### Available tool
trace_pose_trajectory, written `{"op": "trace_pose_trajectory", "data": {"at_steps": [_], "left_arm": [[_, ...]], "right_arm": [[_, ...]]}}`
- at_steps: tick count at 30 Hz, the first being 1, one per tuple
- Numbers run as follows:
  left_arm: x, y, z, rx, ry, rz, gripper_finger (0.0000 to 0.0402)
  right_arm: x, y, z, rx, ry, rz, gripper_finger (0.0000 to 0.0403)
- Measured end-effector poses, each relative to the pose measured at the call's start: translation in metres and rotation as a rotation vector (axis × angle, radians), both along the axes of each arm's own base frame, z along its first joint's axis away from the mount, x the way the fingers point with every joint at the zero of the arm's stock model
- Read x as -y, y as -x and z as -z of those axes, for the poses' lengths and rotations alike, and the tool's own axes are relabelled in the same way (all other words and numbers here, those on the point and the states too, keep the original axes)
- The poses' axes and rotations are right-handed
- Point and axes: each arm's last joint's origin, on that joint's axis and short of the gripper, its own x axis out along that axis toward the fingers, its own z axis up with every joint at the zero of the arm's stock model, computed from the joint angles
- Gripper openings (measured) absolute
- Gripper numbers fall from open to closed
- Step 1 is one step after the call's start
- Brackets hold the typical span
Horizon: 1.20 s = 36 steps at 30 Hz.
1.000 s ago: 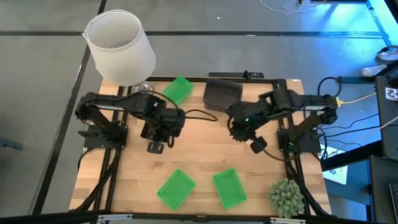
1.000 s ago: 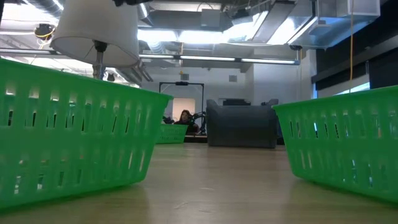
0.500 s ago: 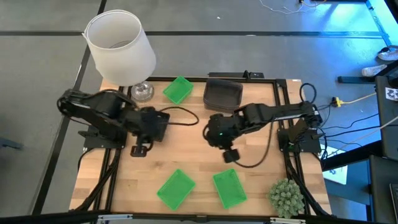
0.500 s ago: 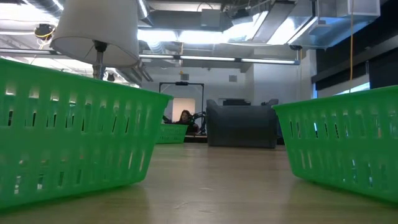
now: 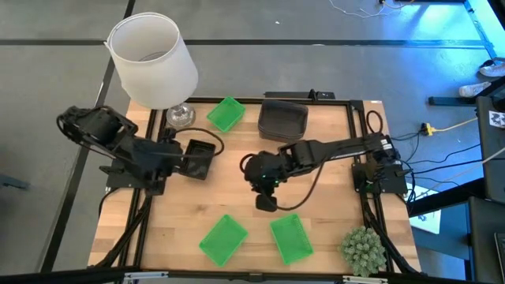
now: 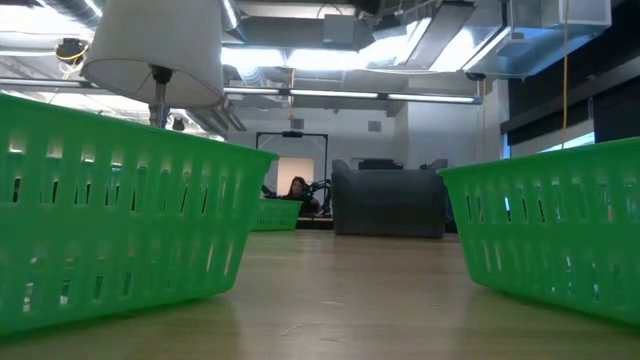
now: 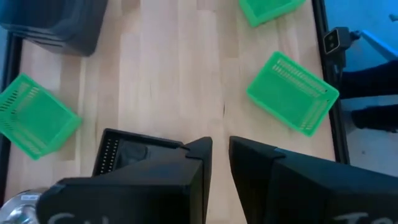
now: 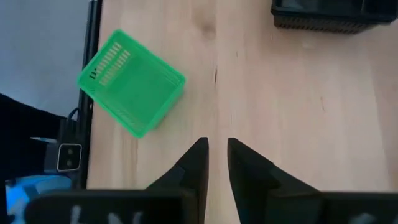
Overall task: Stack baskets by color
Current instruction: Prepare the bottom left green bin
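Note:
Three green baskets rest on the table: one at the far side and two near the front edge. A smoky grey-brown basket stands at the far middle. A small black basket sits left of centre. My left gripper hovers just left of the black basket, narrowly open and holding nothing. My right gripper hangs over the table's middle, right of the front-left green basket, narrowly open with nothing in it.
A white lamp stands at the table's far left corner, and a round green plant ball at the near right. Bare wood lies between the two arms. In the low view the two front green baskets fill the sides.
My left gripper has drawn back toward the table's left edge and risen, swinging away from the black basket, which stays where it was. My right gripper has gone toward the table's left and near edge, sinking and rolling, and now hangs behind the front green baskets.

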Motion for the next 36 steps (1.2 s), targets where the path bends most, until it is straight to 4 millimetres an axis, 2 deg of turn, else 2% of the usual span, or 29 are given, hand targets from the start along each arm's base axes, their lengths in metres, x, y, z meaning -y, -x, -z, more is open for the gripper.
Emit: {"op": "trace_pose_trajectory", "data": {"at_steps": [11, 14, 21, 24, 30, 36], "left_arm": [[-0.005, 0.013, 0.0, -0.025, -0.05, -0.003, 0.0047], [-0.006, 0.015, 0.001, -0.048, -0.062, -0.002, 0.0047], [-0.006, 0.015, 0.001, -0.051, -0.061, 0.001, 0.0047], [-0.006, 0.015, 0.001, -0.051, -0.06, 0.002, 0.0047], [-0.006, 0.016, 0.001, -0.048, -0.058, 0.004, 0.0047], [-0.006, 0.016, 0.001, -0.048, -0.062, 0.012, 0.0047]], "right_arm": [[-0.005, -0.02, 0.026, -0.04, -0.055, 0.063, 0.0014], [-0.006, -0.025, 0.03, -0.027, -0.071, 0.08, 0.0024], [-0.008, -0.031, 0.037, -0.042, -0.129, 0.124, 0.0077], [-0.009, -0.034, 0.041, -0.047, -0.149, 0.187, 0.0082], [-0.016, -0.051, 0.077, -0.144, -0.238, 0.318, 0.0084], [-0.032, -0.07, 0.11, -0.192, -0.391, 0.29, 0.0084]]}}
